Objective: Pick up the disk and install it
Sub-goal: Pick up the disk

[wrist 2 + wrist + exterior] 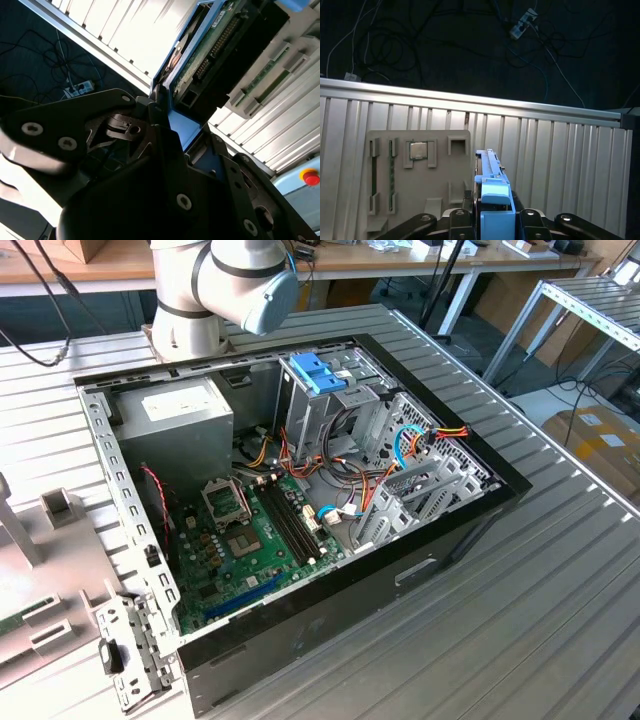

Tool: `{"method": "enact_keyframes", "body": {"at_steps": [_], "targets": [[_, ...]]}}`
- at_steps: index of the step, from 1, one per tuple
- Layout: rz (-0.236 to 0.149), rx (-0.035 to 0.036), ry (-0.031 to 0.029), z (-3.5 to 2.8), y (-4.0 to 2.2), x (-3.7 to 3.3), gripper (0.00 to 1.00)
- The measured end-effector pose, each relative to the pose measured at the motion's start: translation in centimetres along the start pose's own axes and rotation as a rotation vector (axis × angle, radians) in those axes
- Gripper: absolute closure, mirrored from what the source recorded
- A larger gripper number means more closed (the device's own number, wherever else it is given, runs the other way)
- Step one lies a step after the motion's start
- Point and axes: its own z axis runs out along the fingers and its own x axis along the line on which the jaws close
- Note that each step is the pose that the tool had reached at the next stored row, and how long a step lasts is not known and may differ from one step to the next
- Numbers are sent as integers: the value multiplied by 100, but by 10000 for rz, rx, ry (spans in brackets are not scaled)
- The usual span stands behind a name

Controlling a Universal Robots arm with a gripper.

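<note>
Since the pincer is closed on the disk, with a finger on either side of its thin body in both wrist views, the hold sits at the disk's near end. The rest of the disk reaches straight out beyond the fingertips. Its long axis runs away from the pincer, and it stands on edge, with a blue side piece turned toward the first wrist view. In the second wrist view one broad face shows the green circuit board and its connector pins.

I judge the disk to be stiff and dense, heavy for its size, so it should neither bend nor sag in this grip. The smooth metal casing could slide if the squeeze is light. The bare board and the pins are the fragile parts, so the safer places to press are the metal body and the plastic side pieces. Held by one end, the free end may lever downward.

Just beside the disk, past the fingertips, lies a grey parts tray holding a small chip. Whether the disk is clear of the tray I cannot tell. Beneath both lies the ribbed metal surface. The open computer case rests on that kind of surface in the exterior view; how far it lies from the pincer cannot be told.
</note>
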Motion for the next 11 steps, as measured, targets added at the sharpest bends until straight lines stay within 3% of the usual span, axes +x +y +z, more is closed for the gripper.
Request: {"method": "enact_keyframes", "body": {"at_steps": [11], "targets": [[-3,5,-55,-126,4,-16,63]]}}
